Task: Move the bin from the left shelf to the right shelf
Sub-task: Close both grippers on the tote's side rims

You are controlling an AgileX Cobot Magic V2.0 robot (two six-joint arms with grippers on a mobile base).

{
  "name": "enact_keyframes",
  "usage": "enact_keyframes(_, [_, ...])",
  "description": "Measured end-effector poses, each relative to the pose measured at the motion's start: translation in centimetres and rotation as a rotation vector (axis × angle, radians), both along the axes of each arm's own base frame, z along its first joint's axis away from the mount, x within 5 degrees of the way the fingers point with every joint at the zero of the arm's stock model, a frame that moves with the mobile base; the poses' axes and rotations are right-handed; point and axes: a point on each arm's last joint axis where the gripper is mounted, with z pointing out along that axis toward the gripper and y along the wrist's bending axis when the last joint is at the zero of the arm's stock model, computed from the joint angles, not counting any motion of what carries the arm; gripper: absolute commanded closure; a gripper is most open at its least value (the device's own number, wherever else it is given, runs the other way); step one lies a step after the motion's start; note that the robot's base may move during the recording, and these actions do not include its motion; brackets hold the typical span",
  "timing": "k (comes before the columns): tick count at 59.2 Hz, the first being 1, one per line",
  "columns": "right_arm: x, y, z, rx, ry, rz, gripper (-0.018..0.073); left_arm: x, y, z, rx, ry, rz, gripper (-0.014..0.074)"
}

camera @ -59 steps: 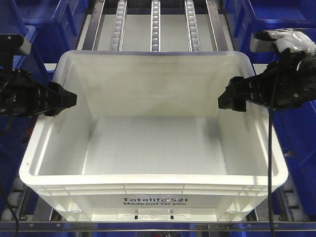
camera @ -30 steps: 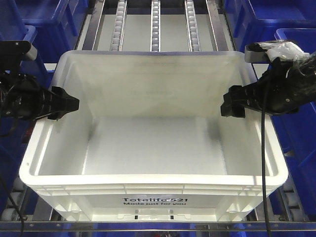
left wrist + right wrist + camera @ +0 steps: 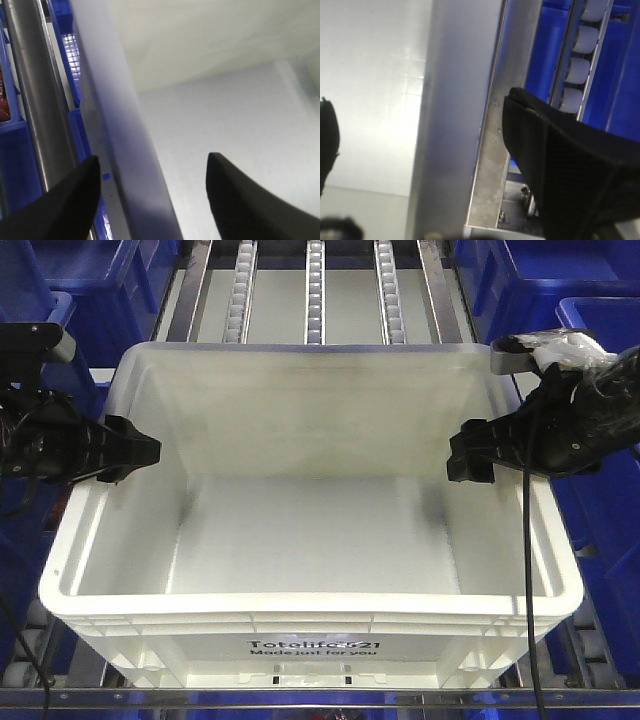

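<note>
The bin (image 3: 312,540), the only white crate in view, sits square on the roller shelf (image 3: 315,290). That naming is a judgement from the grey rails and white rollers. Its printed front wall is at the shelf's near edge and its inside is empty. About midway along its side walls the two grippers hang one to a side. The left gripper (image 3: 143,452) is at the left rim and the right gripper (image 3: 466,455) at the right rim, a symmetric placing that suits a crate too wide for one arm. In the left wrist view its fingers (image 3: 75,200) stand apart astride the wall, one outside and one over the floor, with nothing pinched. The right wrist view shows the same, the outer finger (image 3: 560,170) beyond the rim and clear of it. Both pairs are thus spread, bracketing the rims rather than gripping. The carry has not yet begun. Beyond the far wall three roller rows run on between two plain side rails. Dark blue crates (image 3: 545,275) flank the shelf on both sides, cropped too much to count.
</note>
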Motion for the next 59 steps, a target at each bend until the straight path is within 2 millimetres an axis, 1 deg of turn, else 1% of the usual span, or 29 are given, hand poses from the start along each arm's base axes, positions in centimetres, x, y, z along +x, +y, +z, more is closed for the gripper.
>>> enact_keyframes(15, [0.0, -0.01, 0.0, -0.001, 0.0, -0.001, -0.0024, 0.0, 0.0, 0.0, 0.0, 0.0, 0.0, 0.0153])
enact_keyframes(22, [0.0, -0.01, 0.0, -0.001, 0.0, -0.001, 0.0022, 0.0, 0.0, 0.0, 0.0, 0.0, 0.0, 0.0174])
enact_keyframes(25, [0.0, -0.01, 0.0, -0.001, 0.0, -0.001, 0.006, 0.0, 0.0, 0.0, 0.0, 0.0, 0.0, 0.0193])
enact_keyframes(31, [0.0, -0.01, 0.0, -0.001, 0.0, -0.001, 0.0165, 0.0, 0.0, 0.0, 0.0, 0.0, 0.0, 0.0265])
enact_keyframes(41, [0.06, -0.27, -0.01, -0.029, -0.007, 0.003, 0.0392, 0.06, 0.02, 0.05, -0.01, -0.001, 0.014, 0.0443])
enact_keyframes(45, [0.06, -0.25, 0.0, -0.024, -0.006, 0.002, 0.0475, 0.13, 0.05, 0.1, -0.013, -0.009, 0.022, 0.0499])
enact_keyframes(51, [0.06, -0.23, 0.01, -0.02, -0.006, 0.001, 0.0573, 0.17, 0.08, 0.13, -0.012, -0.014, 0.027, 0.057])
enact_keyframes(54, [0.06, -0.23, 0.01, -0.02, -0.006, 0.001, 0.0572, 0.18, 0.08, 0.13, -0.012, -0.014, 0.027, 0.0607])
enact_keyframes(59, [0.06, -0.23, 0.01, -0.02, -0.006, 0.001, 0.0568, 0.18, 0.08, 0.13, -0.012, -0.014, 0.027, 0.0606])
